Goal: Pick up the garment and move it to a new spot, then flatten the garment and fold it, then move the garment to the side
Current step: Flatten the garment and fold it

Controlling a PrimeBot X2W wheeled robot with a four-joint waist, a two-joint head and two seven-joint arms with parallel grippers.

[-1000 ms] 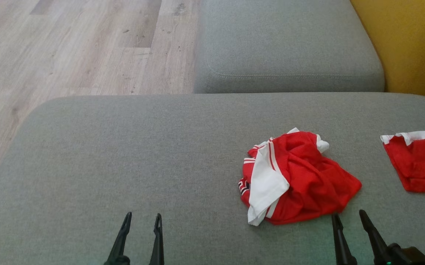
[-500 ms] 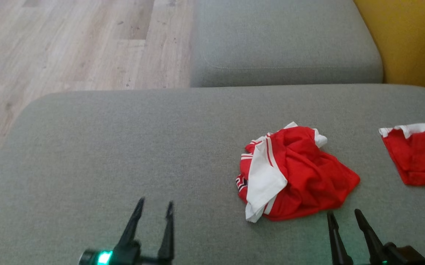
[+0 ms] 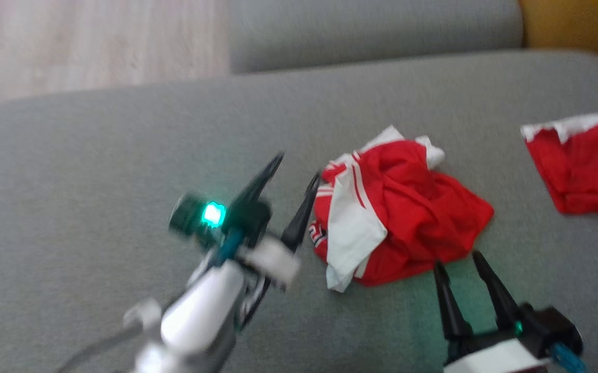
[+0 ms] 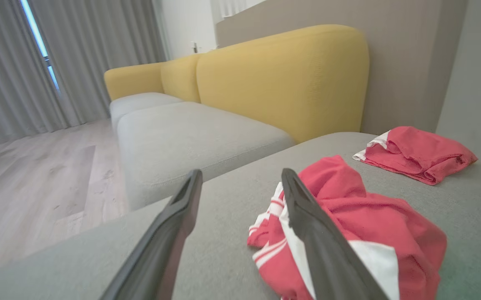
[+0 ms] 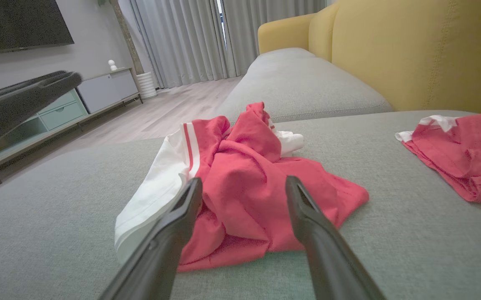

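Head view: grey cushion (image 3: 97, 181) bears the crumpled garment (image 3: 413, 212), left gripper (image 3: 299, 166) and right gripper (image 3: 457, 259) (fingers apart) beside it.

Home living room: yellow-backed sofa (image 4: 282, 79), grey curtains (image 5: 182, 41), wall TV (image 5: 15, 23), wood floor (image 4: 36, 187).

Red garment (image 3: 413, 207) with white striped panel, grey cushion (image 3: 97, 181), yellow backrest (image 4: 282, 79)

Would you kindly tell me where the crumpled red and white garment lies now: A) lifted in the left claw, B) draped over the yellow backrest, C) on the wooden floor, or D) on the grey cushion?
D: the garment rests on the grey cushion, with the open left claw beside it, holding nothing.
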